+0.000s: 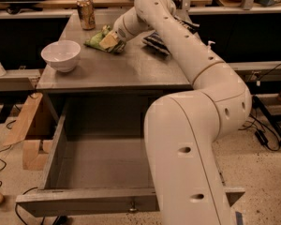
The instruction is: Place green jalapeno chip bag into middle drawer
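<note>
The green jalapeno chip bag (97,40) lies wrinkled on the grey table top (131,71), toward the back, between the can and the dark bag. My gripper (111,39) reaches down from the right and sits right on the bag's right end, touching it. The white arm hides how its fingers are closing around the bag. The middle drawer (79,202) is pulled wide open below the table. Its inside is bare and its small metal knob (132,205) is at the front. My arm's big lower link covers the drawer's right half.
A white bowl (61,55) stands on the table's left front. A gold can (86,13) stands at the back left. A dark blue chip bag (155,42) lies right of the gripper. Wooden pieces (30,135) and cables lie on the floor at the left.
</note>
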Controlling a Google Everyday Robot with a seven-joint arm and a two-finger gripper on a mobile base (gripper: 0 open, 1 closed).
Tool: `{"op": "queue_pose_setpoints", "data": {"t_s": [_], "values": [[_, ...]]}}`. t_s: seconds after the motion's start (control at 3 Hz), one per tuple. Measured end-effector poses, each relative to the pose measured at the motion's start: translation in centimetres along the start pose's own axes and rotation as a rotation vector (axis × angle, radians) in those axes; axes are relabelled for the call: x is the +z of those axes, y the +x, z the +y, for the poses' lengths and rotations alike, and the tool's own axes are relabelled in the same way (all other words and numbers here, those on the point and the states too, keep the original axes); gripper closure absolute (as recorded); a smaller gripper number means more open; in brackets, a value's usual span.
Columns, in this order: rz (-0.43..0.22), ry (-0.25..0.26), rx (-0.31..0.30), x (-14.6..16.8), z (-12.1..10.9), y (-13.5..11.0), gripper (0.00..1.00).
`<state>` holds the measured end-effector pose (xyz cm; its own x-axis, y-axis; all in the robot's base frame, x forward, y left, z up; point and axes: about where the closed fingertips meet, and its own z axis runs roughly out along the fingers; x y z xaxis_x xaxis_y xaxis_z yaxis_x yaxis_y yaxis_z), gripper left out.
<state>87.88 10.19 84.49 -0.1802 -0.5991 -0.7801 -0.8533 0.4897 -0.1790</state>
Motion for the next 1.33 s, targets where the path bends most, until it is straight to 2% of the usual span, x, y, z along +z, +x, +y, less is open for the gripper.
{"op": "queue_pose_setpoints", "data": {"t_s": [0.33,0.67,1.0,1.33], "values": [[-0.024,-0.004,-0.002,0.14,-0.06,-0.5,0.72],[-0.021,-0.009,-0.002,0.51,0.16,-0.4,0.96],[-0.02,-0.011,-0.002,0.68,0.26,-0.35,1.0],[-0.032,-0.021,-0.001,0.18,0.03,-0.73,1.0]]}}
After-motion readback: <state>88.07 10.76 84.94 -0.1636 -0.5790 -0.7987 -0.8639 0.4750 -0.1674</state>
